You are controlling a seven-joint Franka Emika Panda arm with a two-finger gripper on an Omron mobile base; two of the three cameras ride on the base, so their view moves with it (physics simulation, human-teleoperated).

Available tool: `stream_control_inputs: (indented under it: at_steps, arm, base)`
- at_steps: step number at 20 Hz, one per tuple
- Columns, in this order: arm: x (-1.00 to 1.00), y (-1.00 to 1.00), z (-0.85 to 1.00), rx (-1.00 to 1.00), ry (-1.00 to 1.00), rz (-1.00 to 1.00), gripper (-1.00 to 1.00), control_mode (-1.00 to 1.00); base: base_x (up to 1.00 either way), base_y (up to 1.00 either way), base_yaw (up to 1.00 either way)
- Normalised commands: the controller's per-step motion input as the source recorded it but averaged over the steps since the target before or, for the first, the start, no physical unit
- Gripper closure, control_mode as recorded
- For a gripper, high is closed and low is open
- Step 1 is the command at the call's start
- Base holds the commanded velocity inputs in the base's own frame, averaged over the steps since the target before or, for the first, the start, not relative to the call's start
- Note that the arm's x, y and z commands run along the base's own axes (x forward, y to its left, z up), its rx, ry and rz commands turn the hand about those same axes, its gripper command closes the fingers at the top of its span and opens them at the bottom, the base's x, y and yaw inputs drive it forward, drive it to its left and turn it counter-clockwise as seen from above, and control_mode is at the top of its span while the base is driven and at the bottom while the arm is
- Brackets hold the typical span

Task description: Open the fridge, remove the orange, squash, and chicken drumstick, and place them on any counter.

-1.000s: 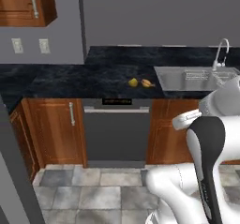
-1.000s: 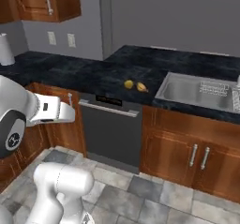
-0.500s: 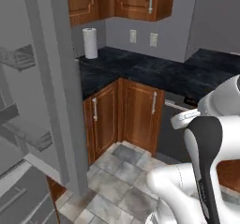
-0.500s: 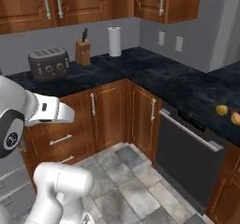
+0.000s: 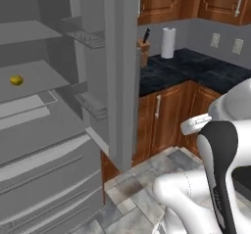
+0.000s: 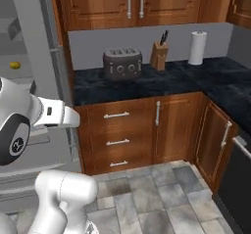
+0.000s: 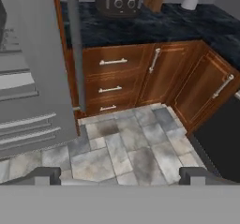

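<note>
Fingers (image 7: 47, 174) spread empty; base now faces counter and drawers, open fridge (image 5: 59, 130) to its left.

left base view: we look from behind the arm's left, forward and down, close on the open fridge (image 5: 59, 130) at 9 o'clock; counter (image 5: 196, 74) at 2 o'clock.
right base view: we look from behind the arm's right, facing the counter (image 6: 147, 83) and toaster (image 6: 122, 64).
hand view: we look down at the floor tiles (image 7: 126, 148) and drawers (image 7: 110, 78).
shared: knife block (image 6: 159, 54), paper towel roll (image 6: 197, 47), counter.
</note>
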Motion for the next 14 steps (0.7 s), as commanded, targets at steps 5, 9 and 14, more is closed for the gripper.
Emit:
stream_control_inputs:
  at_steps: [5,9,14]
  arm:
    - [0.0,0.0,0.0,0.0,0.0,0.0,-1.0,1.0]
    - [0.0,0.0,0.0,0.0,0.0,0.0,-1.0,1.0]
    - [0.0,0.0,0.0,0.0,0.0,0.0,-1.0,1.0]
  base:
    - [0.0,0.82,0.23]
    - [0.01,0.85,0.13]
    - [0.28,0.84,0.26]
